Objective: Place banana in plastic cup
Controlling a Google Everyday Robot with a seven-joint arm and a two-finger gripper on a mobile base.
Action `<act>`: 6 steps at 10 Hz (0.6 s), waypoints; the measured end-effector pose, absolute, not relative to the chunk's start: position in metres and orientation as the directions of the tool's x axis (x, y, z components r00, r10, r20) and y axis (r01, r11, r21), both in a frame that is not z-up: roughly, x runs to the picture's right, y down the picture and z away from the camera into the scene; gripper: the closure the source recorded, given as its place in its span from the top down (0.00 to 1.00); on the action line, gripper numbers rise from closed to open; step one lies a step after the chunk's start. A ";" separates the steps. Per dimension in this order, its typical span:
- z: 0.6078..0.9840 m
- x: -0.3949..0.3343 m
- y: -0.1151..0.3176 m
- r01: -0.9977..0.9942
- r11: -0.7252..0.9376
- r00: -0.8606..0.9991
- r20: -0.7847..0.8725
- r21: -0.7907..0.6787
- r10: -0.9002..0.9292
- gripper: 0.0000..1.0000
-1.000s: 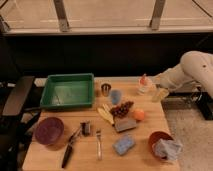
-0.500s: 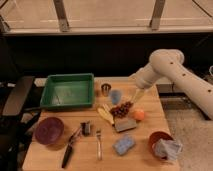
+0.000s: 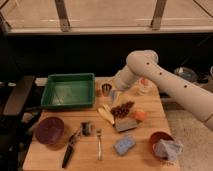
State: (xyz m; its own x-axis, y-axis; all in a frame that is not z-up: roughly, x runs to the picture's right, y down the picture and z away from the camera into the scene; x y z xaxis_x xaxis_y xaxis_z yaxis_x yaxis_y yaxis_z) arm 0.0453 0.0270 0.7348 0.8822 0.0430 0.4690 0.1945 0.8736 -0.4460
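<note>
Left of the grapes (image 3: 122, 108), close against them, the banana (image 3: 105, 115) lies flat on the bench (image 3: 145, 147). Expect it to be light, soft-skinned and curved, apt to roll, so pinch it gently across the middle. Your tool (image 3: 118, 94) hangs behind the grapes, jaws apart and empty, near the banana but not over it.

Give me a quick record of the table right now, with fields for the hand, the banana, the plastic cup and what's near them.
hand: hand open, holding nothing, high over the back middle of the table, at the plastic cup
banana: banana lying on the table in front of the cups, untouched
plastic cup: plastic cup upright beside the metal cup, partly hidden by the hand
neighbours: grapes and orange right of the banana; green tray to the left
status: banana not yet in cup
</note>
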 end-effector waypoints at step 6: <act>0.752 0.030 0.043 0.223 0.868 0.882 0.471 -0.443 0.014 0.75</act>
State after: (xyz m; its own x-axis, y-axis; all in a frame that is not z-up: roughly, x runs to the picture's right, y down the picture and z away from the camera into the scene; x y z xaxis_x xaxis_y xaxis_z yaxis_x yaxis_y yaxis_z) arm 0.0300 0.0430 0.7515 0.8821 0.0140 0.4708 0.2228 0.8683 -0.4432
